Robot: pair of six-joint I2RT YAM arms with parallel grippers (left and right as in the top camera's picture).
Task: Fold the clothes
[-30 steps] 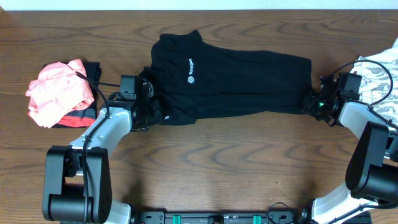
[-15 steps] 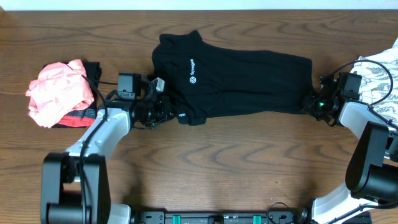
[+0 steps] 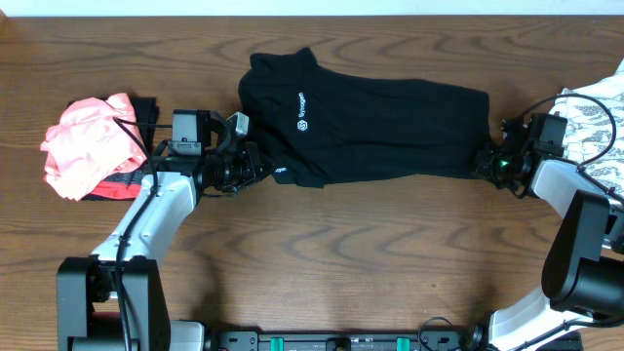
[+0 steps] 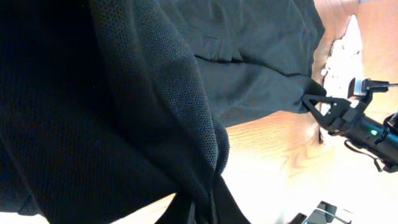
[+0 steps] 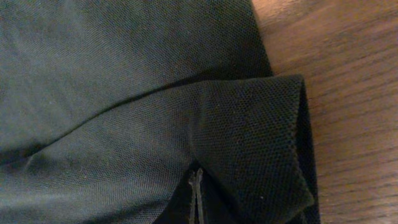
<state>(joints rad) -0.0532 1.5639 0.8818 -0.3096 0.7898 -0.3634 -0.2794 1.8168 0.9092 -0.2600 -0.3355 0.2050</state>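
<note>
A large black garment [image 3: 375, 127] with a small white logo [image 3: 300, 109] lies stretched across the middle of the wooden table. My left gripper [image 3: 255, 168] is shut on its lower left edge; black mesh fabric [image 4: 155, 124] fills the left wrist view. My right gripper [image 3: 485, 163] is shut on the garment's lower right corner, and the folded corner [image 5: 249, 137] shows pinched between the fingertips in the right wrist view. A coral-pink garment [image 3: 88, 141] lies bunched at the left. A white leaf-patterned garment [image 3: 597, 112] lies at the right edge.
A dark folded item [image 3: 146, 112] sits under and beside the pink garment. Bare wooden table [image 3: 370, 253] lies in front of the black garment. The arm bases stand at the near edge.
My left gripper has moved up with the black garment's lower left edge. The right gripper has stayed in place on the right corner.
</note>
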